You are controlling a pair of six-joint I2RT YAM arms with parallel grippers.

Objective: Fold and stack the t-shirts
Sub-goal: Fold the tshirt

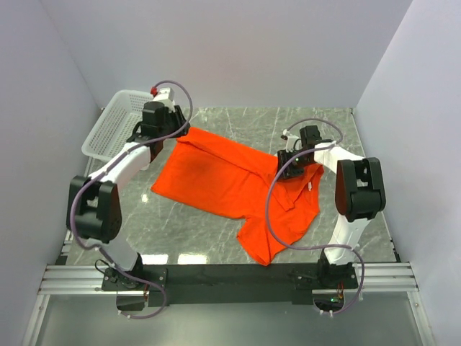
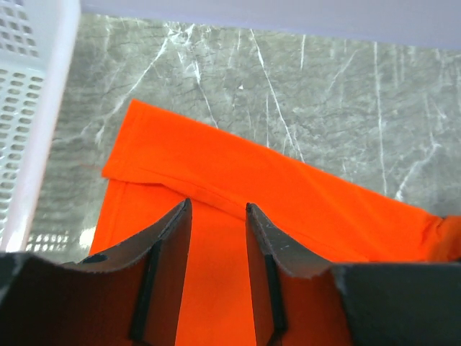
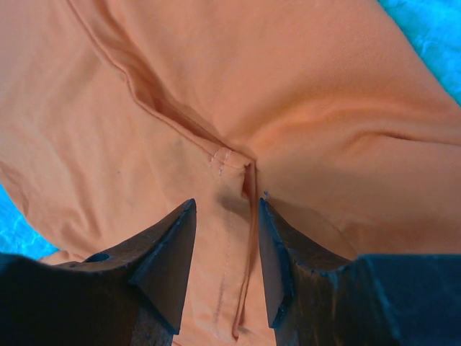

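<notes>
The one orange-red t-shirt (image 1: 223, 184) lies partly spread on the marble table, with a folded strip along its far edge and a sleeve hanging toward the near side. My left gripper (image 1: 180, 135) is open high above the shirt's far left corner. In the left wrist view the gripper (image 2: 218, 209) has flat cloth (image 2: 288, 202) beneath it, with the folded strip just ahead. My right gripper (image 1: 289, 173) is open over the shirt's right part. In the right wrist view the gripper (image 3: 227, 202) straddles a stitched seam of the cloth (image 3: 288, 86) without pinching it.
A white mesh basket (image 1: 108, 133) stands at the far left, just left of my left gripper, and its wall fills the left edge of the left wrist view (image 2: 29, 108). Bare marble table (image 1: 238, 119) lies beyond the shirt. Walls enclose the table on three sides.
</notes>
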